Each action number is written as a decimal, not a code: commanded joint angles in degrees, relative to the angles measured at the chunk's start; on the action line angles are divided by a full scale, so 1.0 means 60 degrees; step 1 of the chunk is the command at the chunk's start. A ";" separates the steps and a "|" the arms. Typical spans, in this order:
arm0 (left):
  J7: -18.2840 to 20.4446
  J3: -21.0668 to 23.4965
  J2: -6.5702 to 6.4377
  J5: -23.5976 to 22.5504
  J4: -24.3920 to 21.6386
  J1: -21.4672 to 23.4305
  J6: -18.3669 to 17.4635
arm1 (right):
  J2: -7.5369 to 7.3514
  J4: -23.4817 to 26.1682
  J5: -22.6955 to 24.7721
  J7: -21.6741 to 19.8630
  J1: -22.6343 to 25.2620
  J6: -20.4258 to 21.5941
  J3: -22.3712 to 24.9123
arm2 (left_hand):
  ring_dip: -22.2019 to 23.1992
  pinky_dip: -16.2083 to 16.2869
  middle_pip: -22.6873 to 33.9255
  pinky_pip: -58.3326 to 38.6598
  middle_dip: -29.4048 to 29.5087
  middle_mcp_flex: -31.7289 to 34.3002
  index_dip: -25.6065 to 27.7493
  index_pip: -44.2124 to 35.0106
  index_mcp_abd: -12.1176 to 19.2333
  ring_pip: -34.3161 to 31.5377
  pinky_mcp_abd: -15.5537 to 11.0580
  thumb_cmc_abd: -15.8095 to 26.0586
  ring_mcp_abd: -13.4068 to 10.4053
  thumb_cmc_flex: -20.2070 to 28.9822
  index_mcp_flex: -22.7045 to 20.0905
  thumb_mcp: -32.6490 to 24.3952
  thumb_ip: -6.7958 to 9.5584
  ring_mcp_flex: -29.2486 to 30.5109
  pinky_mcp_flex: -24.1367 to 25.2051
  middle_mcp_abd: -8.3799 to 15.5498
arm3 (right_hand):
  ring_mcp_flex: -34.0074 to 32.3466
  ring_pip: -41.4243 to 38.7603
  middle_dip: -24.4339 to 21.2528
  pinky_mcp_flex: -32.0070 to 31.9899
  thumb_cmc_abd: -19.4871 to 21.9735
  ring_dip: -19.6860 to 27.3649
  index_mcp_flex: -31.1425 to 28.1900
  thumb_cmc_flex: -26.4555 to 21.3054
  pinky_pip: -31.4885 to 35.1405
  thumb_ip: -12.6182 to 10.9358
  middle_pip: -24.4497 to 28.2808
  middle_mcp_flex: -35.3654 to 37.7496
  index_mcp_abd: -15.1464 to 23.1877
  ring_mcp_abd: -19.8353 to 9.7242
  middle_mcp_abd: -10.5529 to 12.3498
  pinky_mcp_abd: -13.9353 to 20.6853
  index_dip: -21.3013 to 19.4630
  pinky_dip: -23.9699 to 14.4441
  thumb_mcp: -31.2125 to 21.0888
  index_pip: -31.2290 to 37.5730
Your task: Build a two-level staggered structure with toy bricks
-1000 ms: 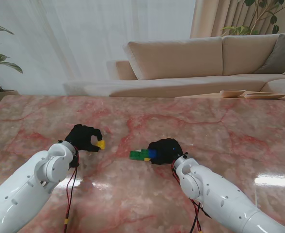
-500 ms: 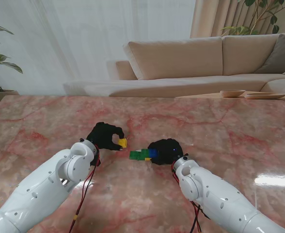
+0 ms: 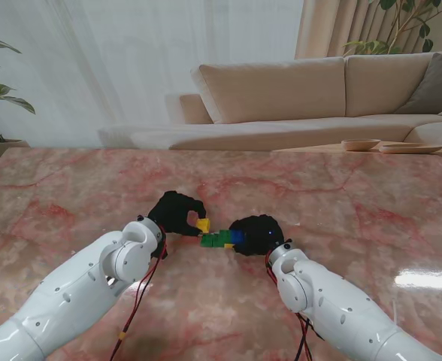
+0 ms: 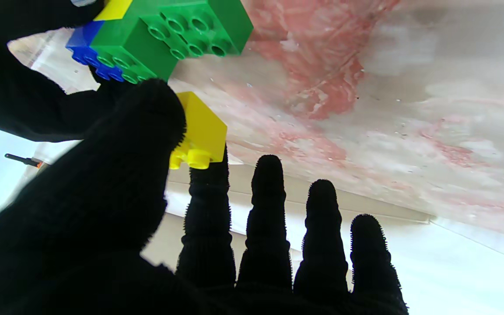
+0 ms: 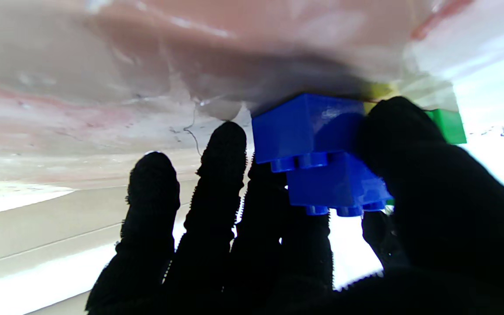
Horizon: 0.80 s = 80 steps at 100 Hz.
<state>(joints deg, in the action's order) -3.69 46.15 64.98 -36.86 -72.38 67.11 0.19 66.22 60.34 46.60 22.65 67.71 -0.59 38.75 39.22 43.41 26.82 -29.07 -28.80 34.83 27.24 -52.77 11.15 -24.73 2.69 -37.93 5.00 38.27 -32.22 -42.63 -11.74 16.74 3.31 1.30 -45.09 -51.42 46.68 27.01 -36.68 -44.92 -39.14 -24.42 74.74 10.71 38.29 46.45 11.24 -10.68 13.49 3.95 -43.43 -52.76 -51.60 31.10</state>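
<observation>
Placement step: the left hand (image 3: 177, 214), pinching the yellow brick (image 3: 203, 225), hovers just beside the brick structure (image 3: 219, 240) on the tabletop (image 3: 341, 203), which the right hand (image 3: 257, 234) grips. Next: align studs and press down.

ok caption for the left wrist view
Left hand pinches a yellow brick beside the green brick of the structure.

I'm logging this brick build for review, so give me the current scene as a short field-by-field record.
surface: pink marble-pattern table
left hand: holding small yellow toy brick, pinched between thumb and forefinger
right hand: shut on blue toy bricks, two stacked with an offset
structure: green toy bricks joined to the blue ones
yellow brick position: beside the green bricks, not yet seated
</observation>
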 commanded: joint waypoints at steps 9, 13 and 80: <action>-0.0064 -0.0246 0.0111 0.0003 0.0108 -0.0114 0.0051 | -0.0004 -0.0286 0.0007 -0.0071 0.0089 0.0102 -0.0092 | 0.0027 -0.0155 -0.0081 -0.0299 -0.0118 0.0266 0.0571 -0.1091 0.0588 0.0297 0.0115 0.0619 0.0119 0.0053 -0.1469 -0.0821 0.0005 0.0273 0.0058 0.0027 | 0.0258 0.0141 -0.0727 -0.0111 0.0103 -0.0007 0.0034 0.0053 0.0005 -0.0544 -0.0641 -0.0141 -0.0016 -0.0173 -0.0277 0.0240 -0.0228 -0.0121 -0.0229 -0.0077; -0.0090 -0.0317 0.0126 0.0004 0.0148 -0.0151 0.0052 | -0.0001 -0.0306 0.0015 -0.0040 0.0077 0.0113 -0.0107 | 0.0026 -0.0159 -0.0085 -0.0298 -0.0124 0.0259 0.0572 -0.1075 0.0557 0.0305 0.0114 0.0614 0.0125 0.0025 -0.1463 -0.0801 0.0004 0.0266 0.0060 0.0023 | 0.0258 0.0140 -0.0730 -0.0097 0.0107 -0.0006 0.0036 0.0067 0.0008 -0.0538 -0.0645 -0.0145 -0.0015 -0.0173 -0.0280 0.0235 -0.0235 -0.0120 -0.0247 -0.0082; -0.0294 -0.1337 0.0300 0.0043 0.1047 -0.0807 -0.0140 | -0.0026 -0.0228 0.0071 -0.0053 0.0123 0.0108 -0.0060 | 0.0057 -0.0168 -0.0069 -0.0274 -0.0218 0.0285 0.0680 -0.0982 0.0452 0.0317 0.0101 0.0637 0.0138 -0.0026 -0.1497 -0.0754 0.0041 0.0297 0.0072 0.0013 | 0.0259 0.0178 -0.0741 -0.0092 0.0135 0.0016 0.0016 0.0105 0.0001 -0.0517 -0.0644 -0.0134 -0.0017 -0.0158 -0.0272 0.0224 -0.0298 -0.0109 -0.0321 -0.0109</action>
<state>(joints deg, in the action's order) -5.44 38.50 66.45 -36.53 -66.62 62.53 -0.38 66.19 59.63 47.02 23.61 67.49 0.26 38.52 39.22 43.28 26.81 -29.08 -29.48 34.83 27.40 -52.62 10.11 -24.13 2.86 -37.94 5.04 37.56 -32.84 -42.66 -11.75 16.76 3.31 1.22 -45.09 -50.94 46.26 27.01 -36.67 -45.05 -39.06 -24.42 74.74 10.70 38.29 46.52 11.21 -10.94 13.46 3.97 -44.07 -52.76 -51.60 31.04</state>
